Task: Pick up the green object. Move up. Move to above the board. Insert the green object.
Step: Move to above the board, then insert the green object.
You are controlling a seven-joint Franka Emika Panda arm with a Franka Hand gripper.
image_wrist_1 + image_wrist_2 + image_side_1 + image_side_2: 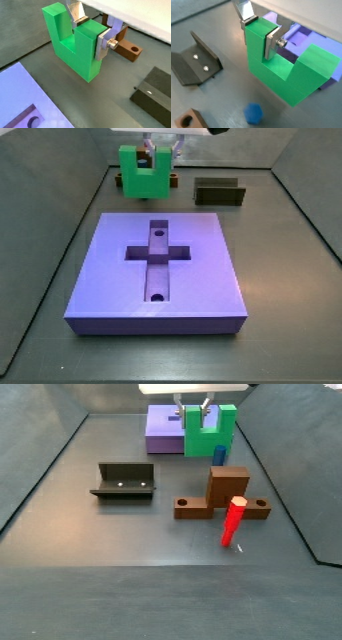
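- The hand [89,31] is clamped on the green object [75,46]: both wrist views show one silver finger [271,44] flat against the outer face of an upright and the other finger [75,11] down in the slot of the U.
- In both side views the hand [148,150] comes down from above with the green object [143,174] hanging from it; whether the piece clears the tabletop [287,248] cannot be told from these views.
- In a side view the green object sits beyond the far edge of the board [187,268], not over it, with the cross-shaped recess [158,253] and its two small round holes open and facing up.
- In another side view the green object [210,430] appears just beside the board [163,432], which shows there only as a low purple block at the far end.
- That same view shows a blue piece [219,454] just below the green object, a brown block [225,492] nearer the camera, and a red peg [233,521] leaning in front of it.
- The fixture [124,481] stands well apart to the side there; a wrist view shows it [196,61] with two small bright fasteners.
- A dark olive block [219,192] sits near the far wall, beside the green object.
- A wrist view shows a brown piece with a hole [130,49] beyond the fingers.
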